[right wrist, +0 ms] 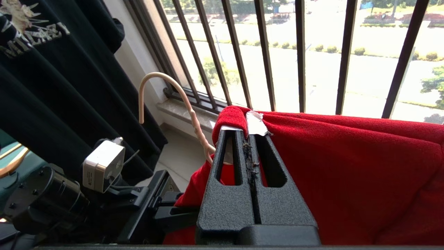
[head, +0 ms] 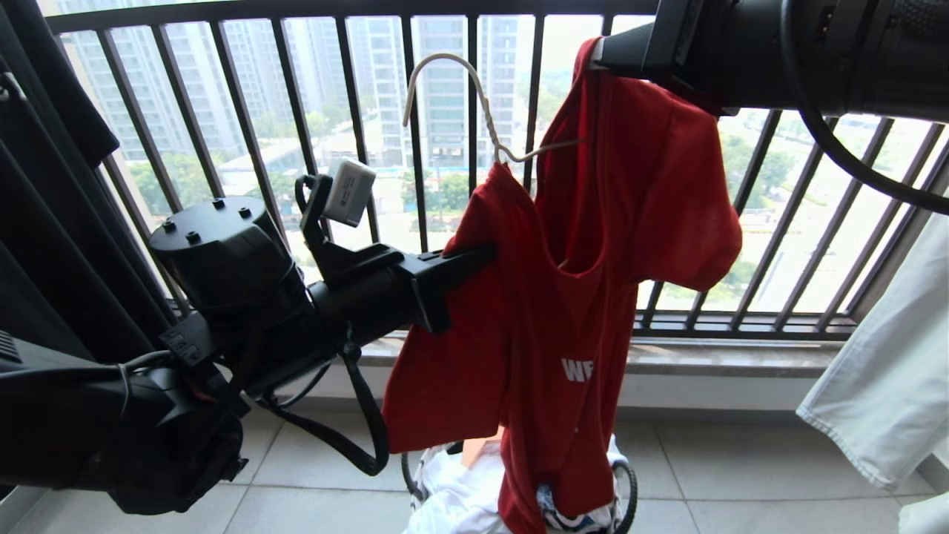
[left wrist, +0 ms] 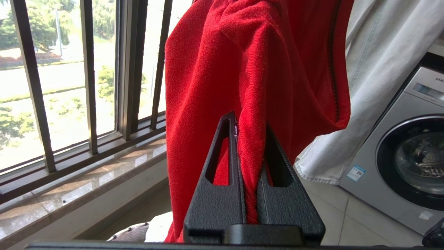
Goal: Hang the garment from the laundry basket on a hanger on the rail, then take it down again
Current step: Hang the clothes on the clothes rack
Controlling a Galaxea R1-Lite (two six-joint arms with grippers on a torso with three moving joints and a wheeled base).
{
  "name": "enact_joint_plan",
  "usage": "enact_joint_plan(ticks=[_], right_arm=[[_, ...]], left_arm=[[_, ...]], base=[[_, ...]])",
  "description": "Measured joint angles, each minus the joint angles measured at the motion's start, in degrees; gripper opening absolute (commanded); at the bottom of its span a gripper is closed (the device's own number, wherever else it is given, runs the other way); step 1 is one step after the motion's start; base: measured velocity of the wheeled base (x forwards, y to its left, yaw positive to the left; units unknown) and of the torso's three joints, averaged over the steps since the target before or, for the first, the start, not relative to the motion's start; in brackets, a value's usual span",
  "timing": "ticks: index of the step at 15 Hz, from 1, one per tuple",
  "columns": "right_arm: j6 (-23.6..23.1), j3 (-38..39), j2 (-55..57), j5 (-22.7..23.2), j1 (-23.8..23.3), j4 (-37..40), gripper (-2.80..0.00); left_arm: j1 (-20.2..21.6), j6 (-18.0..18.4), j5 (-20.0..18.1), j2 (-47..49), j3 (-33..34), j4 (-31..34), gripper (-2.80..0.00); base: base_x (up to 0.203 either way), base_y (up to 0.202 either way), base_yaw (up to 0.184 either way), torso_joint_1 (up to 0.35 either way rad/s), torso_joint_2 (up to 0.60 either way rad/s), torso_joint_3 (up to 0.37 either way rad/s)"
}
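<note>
Behind everything runs a dark balcony railing [head: 415, 148] of vertical bars, with tower blocks beyond it and pale floor tiles below. Both arms hold the red garment [head: 586, 297] up in the air between them, above the laundry basket [head: 626, 493], whose rim peeks out at the near floor under the shirt's hem. The left tool [head: 482, 256], reaching in from the left, is pinched shut on a fold of the shirt at its left shoulder; in the left wrist view its jaws are clamped tight on red cloth [left wrist: 249, 146]. The right tool [head: 604, 55], high at the upper right, is closed on the collar edge, where worn white tape shows on its tips [right wrist: 255, 125]. The thin whitish hanger [head: 474, 96] pokes its hook up out of the neck opening, free of any rail; its lower wire seems to sit inside the shirt, though how far in I cannot tell. A black T-shirt [right wrist: 52, 69] hangs at the far left and a pale garment [head: 882, 371] at the right. I judge the step in hand to be dressing the shirt onto the hanger. Next, the shoulders need settling evenly over the wire, and then the hook must be lifted to the rail, which is not in sight.
</note>
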Motion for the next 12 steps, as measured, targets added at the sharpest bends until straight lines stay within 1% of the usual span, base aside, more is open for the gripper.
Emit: enact_joint_plan(ticks=[2,4,6,8,10,12], right_arm=[[-1.0,-0.3,0.2,-6.2,3.1,2.5,-2.8],[-1.7,-1.5,0.8,-13.2,6.0,6.9,-2.8],[-1.9,-5.2,1.6,-19.7,9.1,13.1,-2.8],[-2.2,-9.3,2.9,-26.7,12.5,19.2,-2.8],[-3.4,-11.1,5.0,-32.5,14.7,21.3,-2.8],[-6.4,-12.3,7.5,-37.5,15.9,21.3,-2.8]], left_arm=[[-0.8,0.5,0.9,1.2,0.1,-0.1,-2.8],[-2.0,1.4,3.1,2.2,-0.3,-0.1,-2.8],[-2.9,2.1,3.6,2.9,-0.7,-0.4,-2.8],[-3.6,2.0,5.0,3.5,-0.7,-3.5,-2.8],[-4.4,2.0,7.1,4.2,-0.6,-6.7,-2.8],[-5.0,2.0,7.6,4.6,-0.5,-7.1,-2.8]], base=[[0.0,0.0,0.0,0.0,0.0,0.0],[0.0,0.0,0.0,0.0,0.0,0.0],[0.0,0.0,0.0,0.0,0.0,0.0],[0.0,0.0,0.0,0.0,0.0,0.0],[0.0,0.0,0.0,0.0,0.0,0.0],[0.0,0.0,0.0,0.0,0.0,0.0]])
